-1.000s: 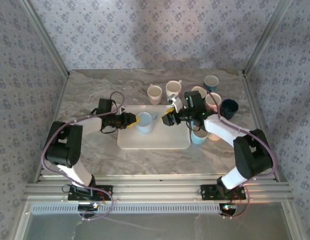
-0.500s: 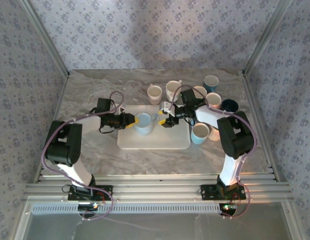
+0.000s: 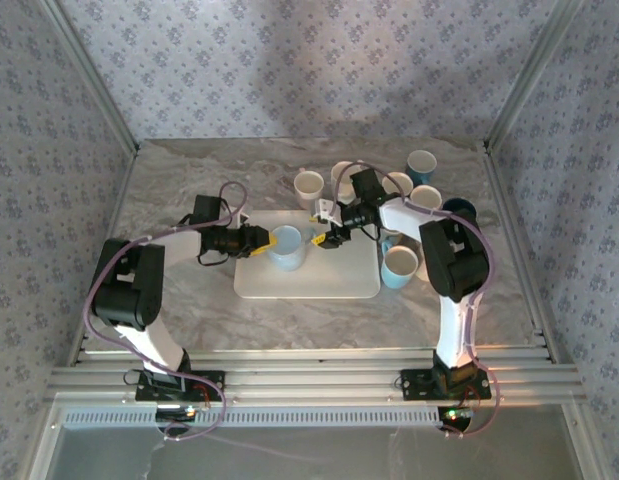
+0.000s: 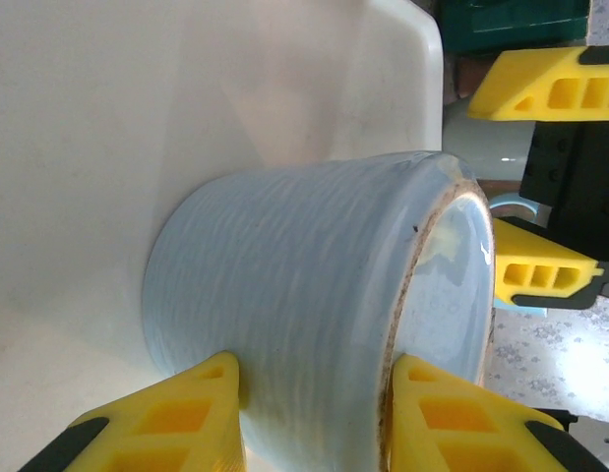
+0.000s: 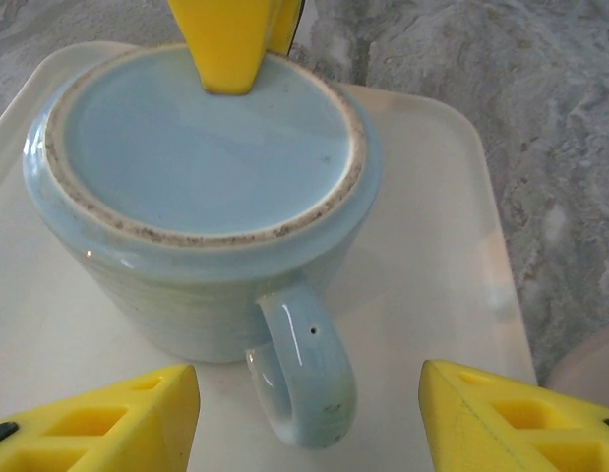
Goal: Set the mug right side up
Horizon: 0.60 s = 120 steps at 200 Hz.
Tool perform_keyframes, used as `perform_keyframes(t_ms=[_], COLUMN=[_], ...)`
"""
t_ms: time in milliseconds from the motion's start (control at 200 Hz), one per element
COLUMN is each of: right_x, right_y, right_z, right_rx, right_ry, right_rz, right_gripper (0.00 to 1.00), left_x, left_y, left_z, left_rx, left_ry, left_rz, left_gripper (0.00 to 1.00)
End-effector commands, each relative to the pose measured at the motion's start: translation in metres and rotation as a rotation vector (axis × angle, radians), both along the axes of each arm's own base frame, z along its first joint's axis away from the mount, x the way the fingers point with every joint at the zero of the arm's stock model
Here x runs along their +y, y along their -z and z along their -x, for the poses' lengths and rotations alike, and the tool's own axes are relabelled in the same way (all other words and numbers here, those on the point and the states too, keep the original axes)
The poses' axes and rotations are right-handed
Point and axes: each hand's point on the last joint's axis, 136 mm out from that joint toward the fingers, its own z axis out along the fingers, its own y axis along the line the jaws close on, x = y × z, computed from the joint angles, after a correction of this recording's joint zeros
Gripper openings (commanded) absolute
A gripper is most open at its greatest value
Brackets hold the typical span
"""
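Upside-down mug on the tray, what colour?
Pale blue mug, clearest in the right wrist view.

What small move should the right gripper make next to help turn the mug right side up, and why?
Probably ease the right gripper slightly forward so its open fingers flank more of the handle. The mug stands base-up on the tray. Its handle points between those fingers, and a finger of the left gripper sits at the base's far edge.
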Motion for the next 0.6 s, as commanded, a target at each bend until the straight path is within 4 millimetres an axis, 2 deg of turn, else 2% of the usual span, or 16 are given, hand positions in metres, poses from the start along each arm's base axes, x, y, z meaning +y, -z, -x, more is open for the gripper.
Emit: perform_keyframes(t_ms=[0,100,595], right_x=[-0.003,-0.002,0.009], right_y=[0.011,0.012,0.028], right_z=[0.013,0.014,0.009], right_rx=[0.060,0.070,0.111], right_ry=[-0.058,-0.069,-0.108], right_rz=[0.012,0.022,0.153], right_gripper=[0.63,0.63,0.51], left_x=[0.015,0.016,0.019], left_y=[0.039,0.040,0.042], left_z=[0.013,0.013,0.016], left_rx=[0.112,0.115,0.124], left_ry=[-0.033,-0.035,-0.041], left_rz=[-0.101,-0.102,-0.107], left_gripper=[0.28,0.28,0.28])
